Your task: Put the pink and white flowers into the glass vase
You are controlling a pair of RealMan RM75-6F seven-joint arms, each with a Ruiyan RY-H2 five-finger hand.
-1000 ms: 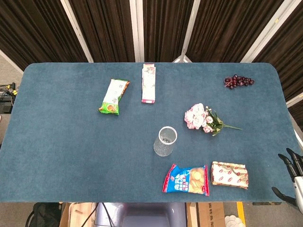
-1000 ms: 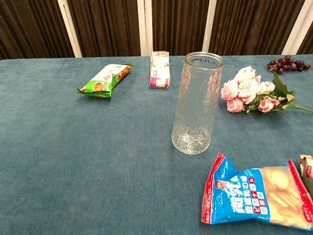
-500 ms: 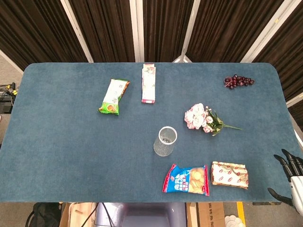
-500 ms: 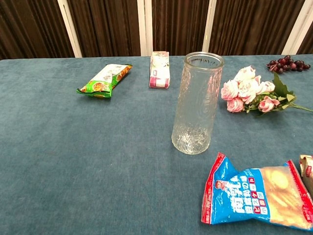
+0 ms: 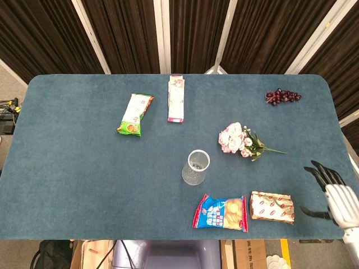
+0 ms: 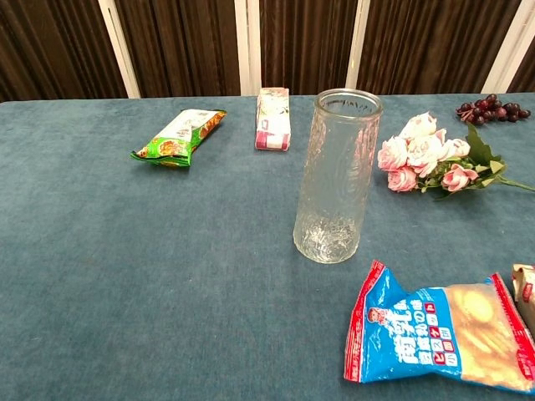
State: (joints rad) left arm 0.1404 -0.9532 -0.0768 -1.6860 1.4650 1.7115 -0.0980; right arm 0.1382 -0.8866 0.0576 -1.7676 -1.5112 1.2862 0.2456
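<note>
The fingers [image 5: 321,171] of the right hand [image 5: 335,197] are spread apart and hold nothing, the hand hovering over the table's right edge, well apart from the pink and white flowers [image 5: 239,139]. The left hand appears in neither view. The flowers lie flat on the blue table [image 5: 73,168], blooms toward the left and green stem pointing right, near the glass vase [image 5: 196,167] but not touching it. The vase stands upright and holds nothing, close to the middle of the table; in the chest view the vase [image 6: 336,178] rises in front, with the flowers [image 6: 430,155] lying behind it to the right. Just in front of the vase, by the near edge, lies a blue snack bag [image 5: 221,213], and beside it to the right a brown snack packet [image 5: 272,207], the two close but apart. Farther back on the left lie a green snack bag [image 5: 135,114] and, to its right, a pink and white carton [image 5: 176,98], both flat. A bunch of dark grapes [image 5: 282,96] rests near the far right corner. Dark curtains [image 5: 45,33] hang behind the table.
</note>
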